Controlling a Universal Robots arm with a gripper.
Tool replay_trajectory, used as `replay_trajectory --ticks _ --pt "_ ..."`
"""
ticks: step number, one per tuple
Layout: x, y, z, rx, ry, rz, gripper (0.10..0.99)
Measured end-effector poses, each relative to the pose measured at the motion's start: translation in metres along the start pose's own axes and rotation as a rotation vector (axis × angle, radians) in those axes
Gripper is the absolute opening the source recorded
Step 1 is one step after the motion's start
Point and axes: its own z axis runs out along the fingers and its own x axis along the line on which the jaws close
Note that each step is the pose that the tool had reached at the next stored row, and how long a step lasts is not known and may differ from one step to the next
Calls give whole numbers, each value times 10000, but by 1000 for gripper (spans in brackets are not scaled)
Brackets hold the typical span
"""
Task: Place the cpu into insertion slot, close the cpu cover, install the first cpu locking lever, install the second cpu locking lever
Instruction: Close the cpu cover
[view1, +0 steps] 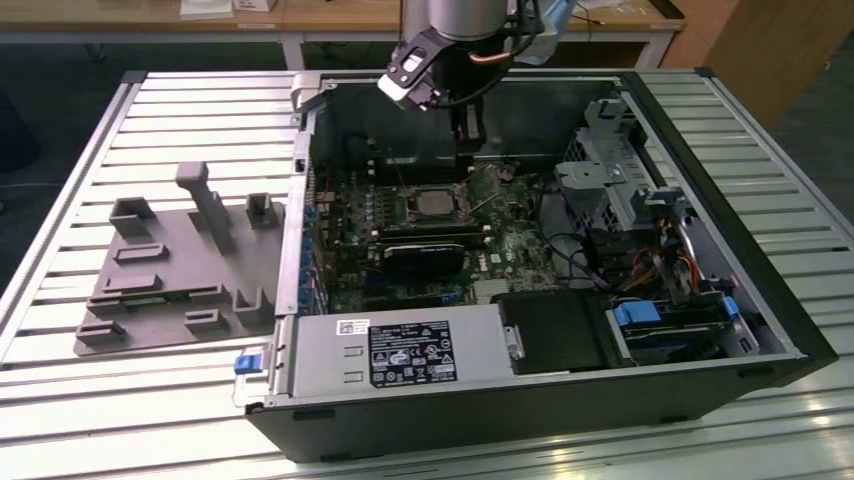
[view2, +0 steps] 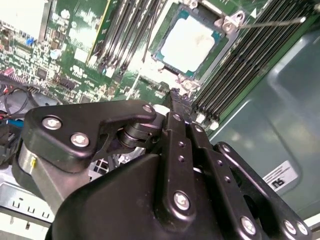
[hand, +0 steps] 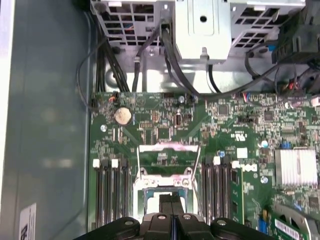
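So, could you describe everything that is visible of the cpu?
The cpu is a small flat square chip with a dull silver-grey metal top that carries a pale smear. It lies flat in the insertion slot on the green board, between rows of black memory slots. The shut fingers end beside one corner of the slot, off the chip.

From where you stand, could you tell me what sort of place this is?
Probably a robotics workshop: an open computer case on a slatted metal table, a grey fixture tray beside it, wooden desks behind.
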Motion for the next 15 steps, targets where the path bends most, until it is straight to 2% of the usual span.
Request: replay_trajectory --ticks 8,15 --pt "5 175 16 0 0 -1 106" --pt "12 362 34 9 -1 -1 106"
